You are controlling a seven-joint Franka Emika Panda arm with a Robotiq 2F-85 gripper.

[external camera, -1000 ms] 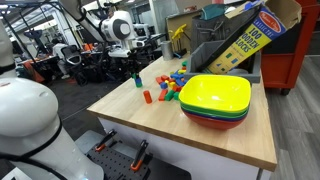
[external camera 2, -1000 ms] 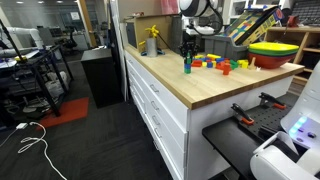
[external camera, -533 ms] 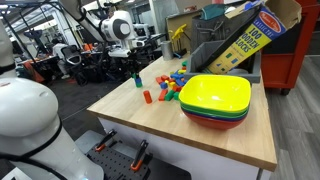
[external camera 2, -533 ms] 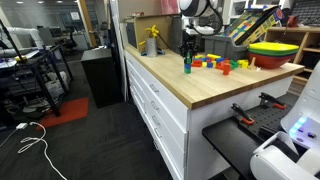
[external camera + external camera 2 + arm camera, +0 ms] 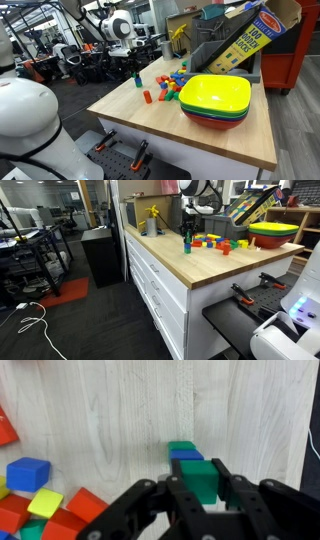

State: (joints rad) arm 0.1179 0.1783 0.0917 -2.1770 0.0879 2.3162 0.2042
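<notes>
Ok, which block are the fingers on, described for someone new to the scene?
On the wooden table, away from the stacked bowls, a short tower stands apart from the loose pile of blocks. Its top piece is the green block between the fingers, directly above a blue one.

Open over the bare tabletop [image 5: 100, 420] beyond and to either side of the block stack [image 5: 183, 450], itself topped by a green block [image 5: 200, 478]. Crowded at the wrist view's lower left by loose blocks [image 5: 40, 500], near the stack but apart from it. Farther along, barred by stacked bowls [image 5: 215, 100] and the tilted blocks box [image 5: 245, 40] behind them. Free along the tabletop's near edge.
</notes>
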